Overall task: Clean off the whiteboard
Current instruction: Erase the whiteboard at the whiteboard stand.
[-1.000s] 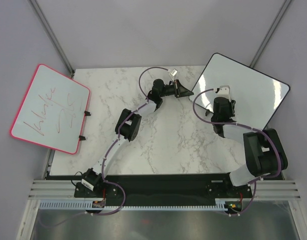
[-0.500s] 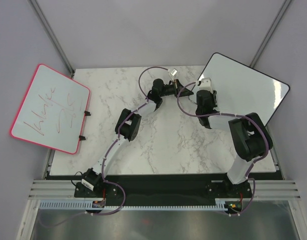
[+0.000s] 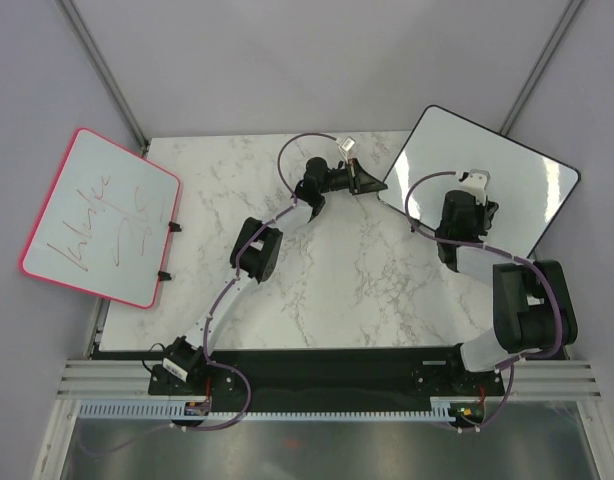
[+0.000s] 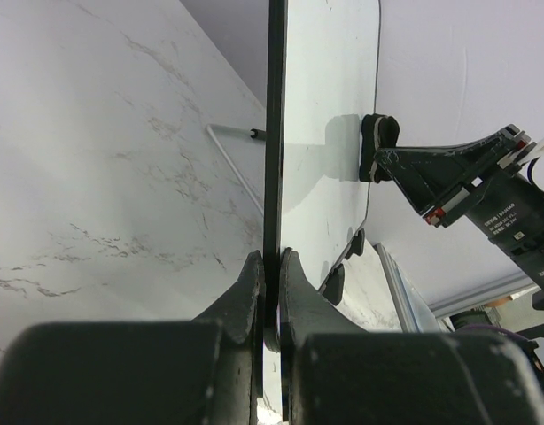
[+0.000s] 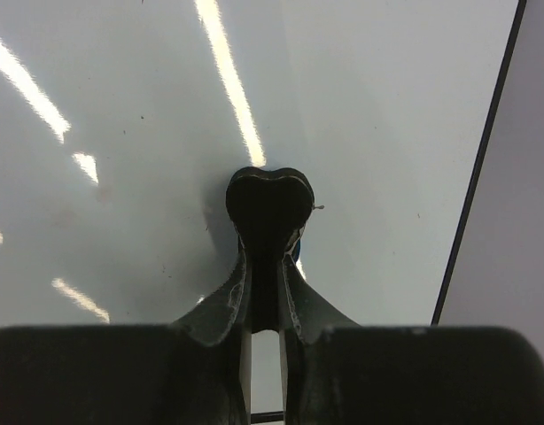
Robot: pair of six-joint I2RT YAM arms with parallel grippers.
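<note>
Marble tabletop [image 3: 337, 270]; a pink-framed board [image 3: 102, 215] with red scribbles overhangs its left edge, well apart from both arms. I see the whiteboard [image 3: 517, 180] over the far right corner, its face clean. Left gripper [image 4: 270, 266] pinches the whiteboard's black frame edge. Right gripper [image 5: 265, 243] is clenched on a dark pad [image 5: 269, 199] touching the white face.

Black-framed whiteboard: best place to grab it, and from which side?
Its thin framed edge, on the side facing the middle of the table, fingers straddling front and back. The whiteboard is a flat, thin panel, so only an edge fits between fingers; the left hand pinches it there. That leaves the face free for the right hand, which presses a dark pad on it.
</note>
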